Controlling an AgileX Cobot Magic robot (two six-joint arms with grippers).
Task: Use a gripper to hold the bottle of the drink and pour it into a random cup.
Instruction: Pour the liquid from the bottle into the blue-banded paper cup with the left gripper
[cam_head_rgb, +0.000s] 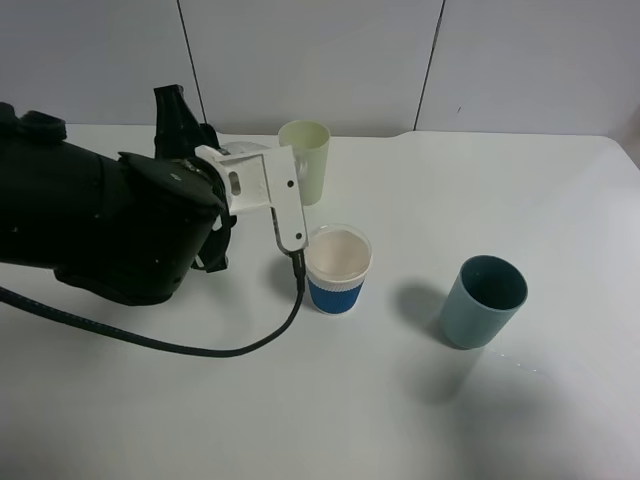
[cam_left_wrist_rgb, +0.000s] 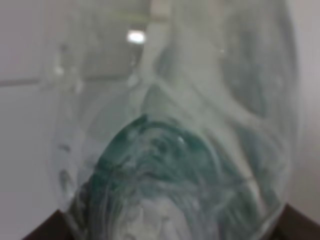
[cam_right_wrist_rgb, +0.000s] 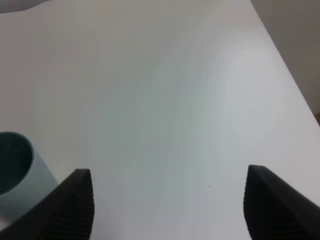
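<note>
The left gripper (cam_head_rgb: 294, 236) clasps the bottle of the drink (cam_left_wrist_rgb: 170, 150), which fills its wrist view, right at the rim of the cup (cam_head_rgb: 337, 272), while the right gripper (cam_right_wrist_rgb: 167, 182) hangs spread wide near the teal cup (cam_head_rgb: 483, 300).

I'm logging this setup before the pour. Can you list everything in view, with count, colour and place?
table: one, white, under everything.
blue-banded cup: one, white with a blue band, mid-table, just below the left gripper.
green cup: one, pale green, at the back of the table.
teal cup: one, teal, right of the blue-banded cup and apart from it.
bottle: one, clear with a green label, fills the left wrist view; not clearly seen from the high camera.
cable: one, black, looping over the table.
left arm: one, black, on the left side.
left gripper: one, black with a white bracket, holding the bottle by the blue-banded cup's rim.
right gripper: one, black fingertips apart, over bare table near the teal cup.
</note>
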